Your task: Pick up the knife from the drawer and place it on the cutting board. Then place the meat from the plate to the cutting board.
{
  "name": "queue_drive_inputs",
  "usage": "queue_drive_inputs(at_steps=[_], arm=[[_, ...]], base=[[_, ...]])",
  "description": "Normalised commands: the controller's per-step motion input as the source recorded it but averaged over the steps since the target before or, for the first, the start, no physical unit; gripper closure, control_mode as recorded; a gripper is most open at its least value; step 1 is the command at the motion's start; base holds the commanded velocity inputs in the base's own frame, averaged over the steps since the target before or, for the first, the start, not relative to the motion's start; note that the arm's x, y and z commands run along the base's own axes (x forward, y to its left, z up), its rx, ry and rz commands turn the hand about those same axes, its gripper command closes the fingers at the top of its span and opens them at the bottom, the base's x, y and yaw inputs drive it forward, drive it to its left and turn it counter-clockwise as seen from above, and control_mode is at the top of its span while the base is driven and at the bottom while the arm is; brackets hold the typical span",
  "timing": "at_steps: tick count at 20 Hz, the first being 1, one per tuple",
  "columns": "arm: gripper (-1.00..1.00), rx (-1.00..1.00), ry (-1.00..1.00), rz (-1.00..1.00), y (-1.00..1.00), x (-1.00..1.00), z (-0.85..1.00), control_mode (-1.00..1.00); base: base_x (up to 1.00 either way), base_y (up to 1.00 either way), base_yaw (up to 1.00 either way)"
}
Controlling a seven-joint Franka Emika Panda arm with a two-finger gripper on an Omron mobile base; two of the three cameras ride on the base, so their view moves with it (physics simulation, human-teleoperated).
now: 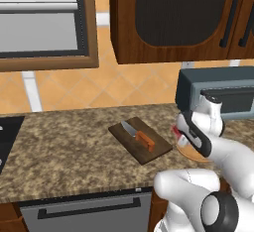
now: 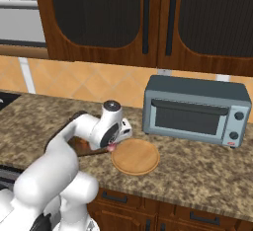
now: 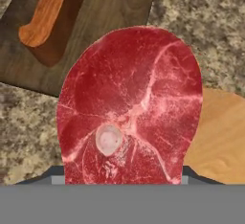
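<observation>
you have the meat (image 3: 129, 108) up off the plate (image 2: 136, 157), hanging close in front of the hand camera between plate and cutting board (image 1: 141, 140); the fingertips show on either side of its lower end, and since it hangs clear of the counter i judge the gripper (image 1: 177, 133) is clamped on its lower edge. treat it as soft, floppy and a bit slick: a thin raw slab that will likely sag and swing if you jerk, so move slowly and keep the pinch well in from the rim. the knife (image 1: 139, 135) already lies on the board, orange handle toward the near right end and blade pointing to the far left, so bare wood is limited. aim for the open strip beside the handle, on the plate side, and lower flat so the meat does not drape over the board's edge or the blade. the toaster oven (image 2: 196, 109) stands well behind the plate, and the counter (image 1: 64, 151) to the left of the board is open, so there's room for the sweep.
</observation>
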Motion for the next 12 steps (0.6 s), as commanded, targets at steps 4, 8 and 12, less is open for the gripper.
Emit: queue_drive_inputs(at_steps=[4,8,12], arm=[[1.00,0.00,0.09,0.16,0.68,0.49,0.00,-1.00],[1.00,0.00,0.10,0.10,0.28,0.65,-0.04,-1.00],[1.00,0.00,0.08,0.08,0.11,0.71,-0.14,-1.00]], base=[[0.00,0.00,0.00],[0.00,0.00,0.00],[0.00,0.00,0.00]])
